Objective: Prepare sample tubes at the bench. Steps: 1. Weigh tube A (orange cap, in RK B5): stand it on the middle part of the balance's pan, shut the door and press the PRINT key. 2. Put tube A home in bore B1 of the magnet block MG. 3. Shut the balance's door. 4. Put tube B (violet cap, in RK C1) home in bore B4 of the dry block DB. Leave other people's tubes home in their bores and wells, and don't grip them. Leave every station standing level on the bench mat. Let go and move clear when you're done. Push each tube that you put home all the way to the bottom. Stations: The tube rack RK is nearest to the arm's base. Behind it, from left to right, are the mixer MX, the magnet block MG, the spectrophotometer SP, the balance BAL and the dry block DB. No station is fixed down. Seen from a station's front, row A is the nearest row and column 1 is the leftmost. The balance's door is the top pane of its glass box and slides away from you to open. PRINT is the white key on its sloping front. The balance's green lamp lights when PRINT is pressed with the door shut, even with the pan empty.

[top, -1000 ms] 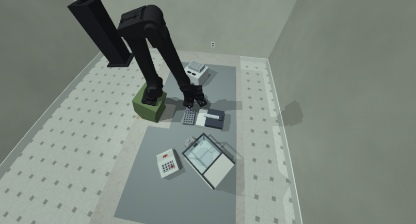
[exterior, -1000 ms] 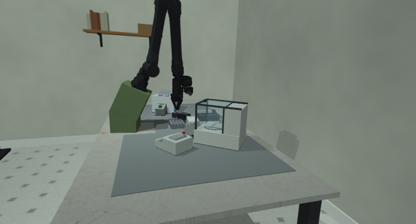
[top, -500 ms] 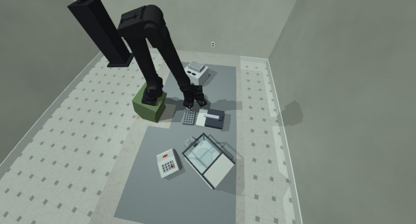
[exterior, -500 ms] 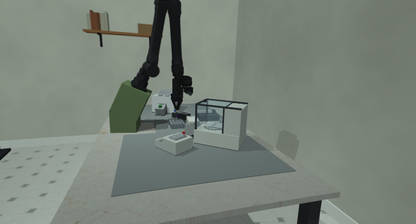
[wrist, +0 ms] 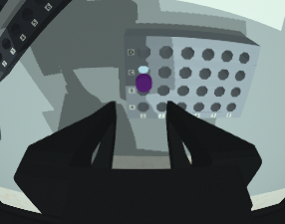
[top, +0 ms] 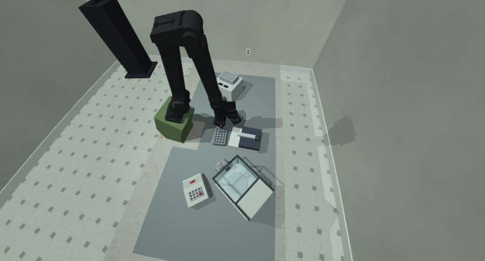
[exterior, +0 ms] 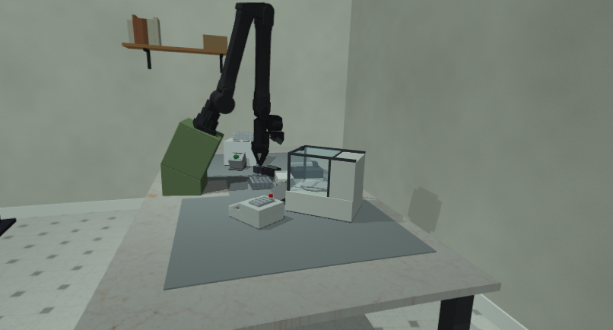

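Hovering at the rack (top: 216, 143) (exterior: 260, 182) (wrist: 202, 45) with gripper (top: 221, 126) (exterior: 259, 163) (wrist: 141, 109) fingers spread partway.
Can spot tube B (top: 222, 127) (exterior: 259, 171) (wrist: 143, 83) just beyond the fingertips, in the rack's leftmost column, looking round and deep violet up top. Below the fingers, see a plain grey-blue mat (top: 203, 232) (exterior: 278, 250) on pinkish, marbled bench top (top: 123, 230) (exterior: 300, 299); farther out, get speckled tile floor (top: 50, 177) (exterior: 55, 258) and grey-green walls (top: 278, 25) (exterior: 484, 91).

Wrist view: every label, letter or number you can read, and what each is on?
"6", "5", "4": along the dark block; its lower marks are too small to read for sure.
"D", "C": down the left edge of the grey tube rack, both soft; the lower row marks and the column marks are too blurred.
No brand or word readable.
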Controlling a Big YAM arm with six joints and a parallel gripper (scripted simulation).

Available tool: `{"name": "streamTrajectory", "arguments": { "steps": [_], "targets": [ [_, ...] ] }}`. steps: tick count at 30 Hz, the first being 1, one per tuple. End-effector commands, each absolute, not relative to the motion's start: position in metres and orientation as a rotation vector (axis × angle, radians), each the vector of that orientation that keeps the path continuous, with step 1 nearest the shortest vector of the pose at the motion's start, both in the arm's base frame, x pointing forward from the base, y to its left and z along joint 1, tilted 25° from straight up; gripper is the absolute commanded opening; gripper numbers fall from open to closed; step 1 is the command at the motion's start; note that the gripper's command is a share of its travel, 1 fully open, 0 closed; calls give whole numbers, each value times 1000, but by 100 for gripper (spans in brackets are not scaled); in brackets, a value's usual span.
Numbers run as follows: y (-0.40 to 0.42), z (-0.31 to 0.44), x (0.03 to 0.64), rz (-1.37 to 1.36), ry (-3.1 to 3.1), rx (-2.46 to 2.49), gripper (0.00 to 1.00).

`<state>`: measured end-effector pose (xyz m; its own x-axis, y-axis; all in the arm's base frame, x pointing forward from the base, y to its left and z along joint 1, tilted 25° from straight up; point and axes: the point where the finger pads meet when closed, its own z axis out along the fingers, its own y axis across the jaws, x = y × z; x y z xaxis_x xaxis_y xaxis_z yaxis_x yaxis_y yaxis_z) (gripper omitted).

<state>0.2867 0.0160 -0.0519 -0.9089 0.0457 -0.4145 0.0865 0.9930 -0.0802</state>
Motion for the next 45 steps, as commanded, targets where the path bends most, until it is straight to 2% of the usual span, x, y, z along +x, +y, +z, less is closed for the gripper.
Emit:
{"name": "streamTrajectory", "arguments": {
  "steps": [1,45],
  "targets": [
    [14,-54,297,-130,2695,97,36],
    [14,-70,299,-129,2701,96,36]
  ]
}}
